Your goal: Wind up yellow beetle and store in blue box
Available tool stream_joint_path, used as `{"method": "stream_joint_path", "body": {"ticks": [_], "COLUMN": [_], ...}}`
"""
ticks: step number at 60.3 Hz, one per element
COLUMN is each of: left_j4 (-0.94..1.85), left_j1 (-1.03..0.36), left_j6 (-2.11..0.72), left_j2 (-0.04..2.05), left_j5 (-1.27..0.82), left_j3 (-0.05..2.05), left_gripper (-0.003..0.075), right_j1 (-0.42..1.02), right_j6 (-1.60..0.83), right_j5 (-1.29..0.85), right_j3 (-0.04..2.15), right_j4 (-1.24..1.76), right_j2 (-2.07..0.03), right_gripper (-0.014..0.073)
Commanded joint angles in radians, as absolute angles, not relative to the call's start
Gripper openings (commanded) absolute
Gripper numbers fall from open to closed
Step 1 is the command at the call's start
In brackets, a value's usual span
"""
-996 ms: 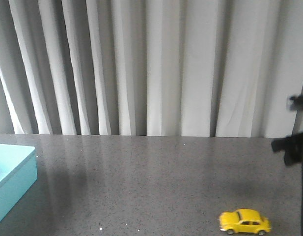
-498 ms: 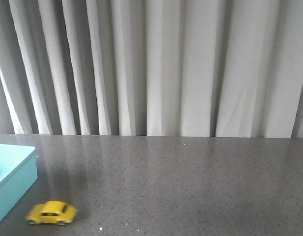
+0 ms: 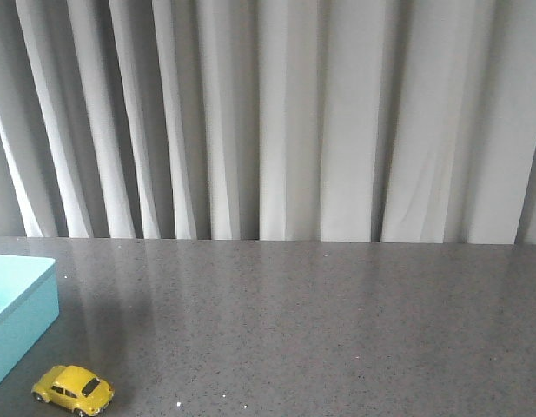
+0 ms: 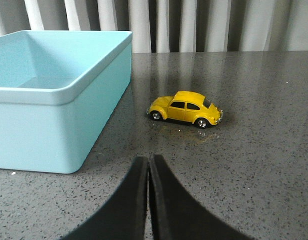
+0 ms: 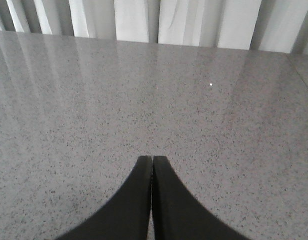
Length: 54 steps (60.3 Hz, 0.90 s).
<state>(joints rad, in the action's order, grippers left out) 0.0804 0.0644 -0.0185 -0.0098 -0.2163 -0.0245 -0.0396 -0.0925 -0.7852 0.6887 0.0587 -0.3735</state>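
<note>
Front view: the yellow beetle (image 3: 73, 390) sits on the dark speckled table (image 3: 320, 321), just beside the blue box (image 3: 20, 317), off the box's near corner and not touching it. The car is small, glossy, bright yellow, w/ a rounded humped roof, dark windows and small wheels w/ pale hubs. It stands on all four wheels, angled a bit relative to the box's long side. Only part of the box shows here: pale turquoise, plain smooth walls, cut off by the frame edge.

Left wrist view: the beetle (image 4: 184, 108) is side-on, near the box's (image 4: 54, 105) long wall w/ a clear strip of table between them. The box is open on top, its inside a lighter shade, rim rounded; far bigger than the car. The left gripper (image 4: 149, 167) has its two black fingers pressed together, nothing between them, well apart from the car.

Right wrist view: the right gripper (image 5: 152, 165) is also closed tight on nothing, over bare table. Pale pleated curtain (image 3: 276, 122) hangs behind the table.
</note>
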Motion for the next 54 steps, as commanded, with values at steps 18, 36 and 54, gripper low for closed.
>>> {"method": "stream_joint_path", "body": {"ticks": [18, 36, 54], "left_j4": [0.083, 0.083, 0.083], "left_j1": [0.058, 0.058, 0.058], "left_j6": [-0.012, -0.012, -0.012], "left_j2": [-0.007, -0.007, -0.007], "left_j5": [-0.147, -0.147, -0.147], "left_j3": [-0.010, -0.010, -0.010], "left_gripper": [-0.0006, -0.0006, -0.0006], "right_j1": [-0.042, -0.042, -0.042], "right_j6": [-0.097, -0.097, -0.097], "right_j5": [-0.741, -0.758, -0.758], "right_j3": [0.680, 0.680, 0.680], "right_j4": [0.057, 0.059, 0.059], "right_j2": [-0.368, -0.368, -0.368], "right_gripper": [-0.0007, -0.0007, -0.0007]}}
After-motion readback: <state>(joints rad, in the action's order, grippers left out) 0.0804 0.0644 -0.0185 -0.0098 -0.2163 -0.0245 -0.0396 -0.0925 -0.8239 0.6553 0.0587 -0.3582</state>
